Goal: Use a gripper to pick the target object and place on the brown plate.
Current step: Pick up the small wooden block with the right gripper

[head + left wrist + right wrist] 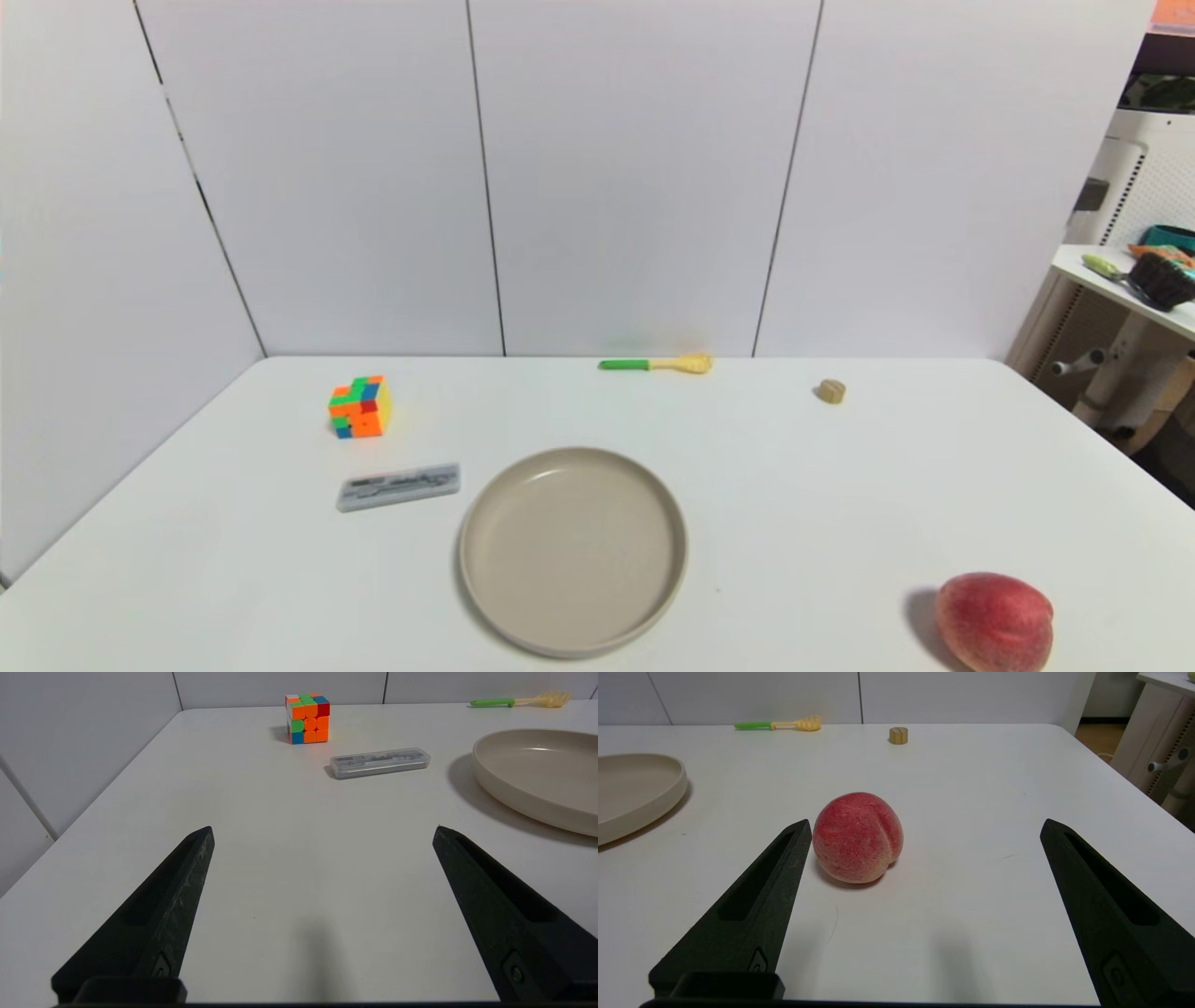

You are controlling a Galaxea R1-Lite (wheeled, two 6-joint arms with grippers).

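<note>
The target object (831,391), a tiny tan cylinder with a groove, stands on the white table at the back, right of centre; it also shows in the right wrist view (899,735). The brown plate (485,597), beige and empty, lies at the front centre, and its rim shows in the left wrist view (514,802) and in the right wrist view (668,793). Neither gripper shows in the head view. My left gripper (323,833) is open and empty above bare table at the near left. My right gripper (926,828) is open and empty, just short of the peach.
A red peach (995,621) lies front right, next to my right gripper's finger (780,877). A colour cube (360,407) and a clear case (399,486) lie left. A green-handled, yellow-headed tool (655,363) lies at the back. White walls bound the back and left; a side table (1120,289) stands right.
</note>
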